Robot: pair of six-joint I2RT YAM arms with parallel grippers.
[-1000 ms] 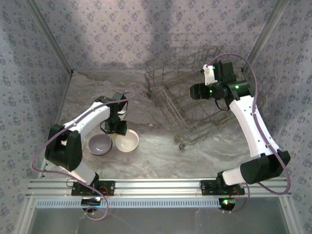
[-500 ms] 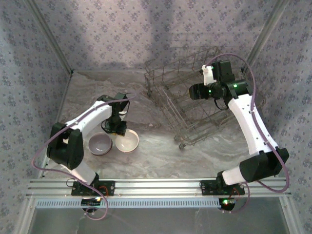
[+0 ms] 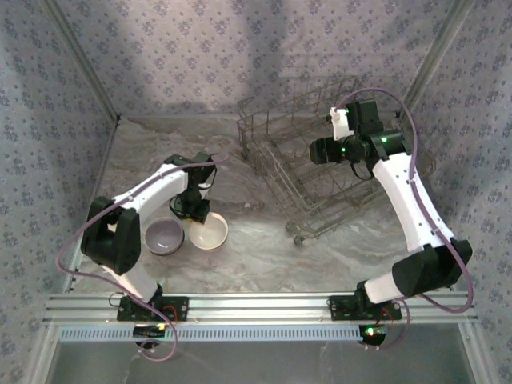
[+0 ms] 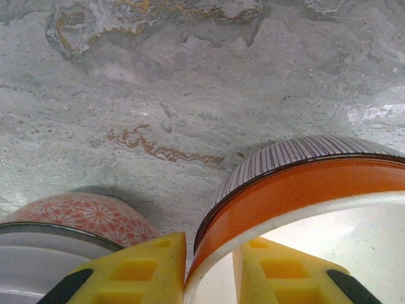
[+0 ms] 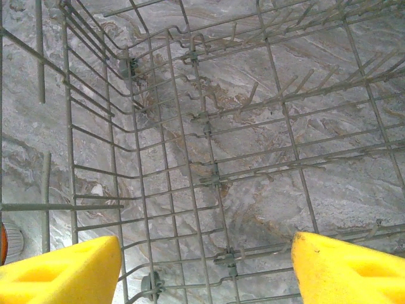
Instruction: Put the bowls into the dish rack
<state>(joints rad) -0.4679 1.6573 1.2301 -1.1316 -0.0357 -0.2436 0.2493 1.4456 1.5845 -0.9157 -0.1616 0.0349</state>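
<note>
Closing on a Bowl Rim at Near Left

Marbled grey worktop [image 3: 264, 260] carries the large grey wire dish rack [image 3: 308, 172] at far right. The right hand [image 5: 205, 266] hangs over the rack, fingers spread wide. At near left, the left hand [image 4: 209, 253] closes on the rim of the round orange-banded bowl with white inside [image 4: 304, 183]. Just left of it sits the lavender-grey bowl with pink flowered outside [image 3: 164, 237].

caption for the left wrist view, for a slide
Left gripper closes on the rim of the orange bowl, one finger inside, a pink patterned bowl beside it on the table
</note>
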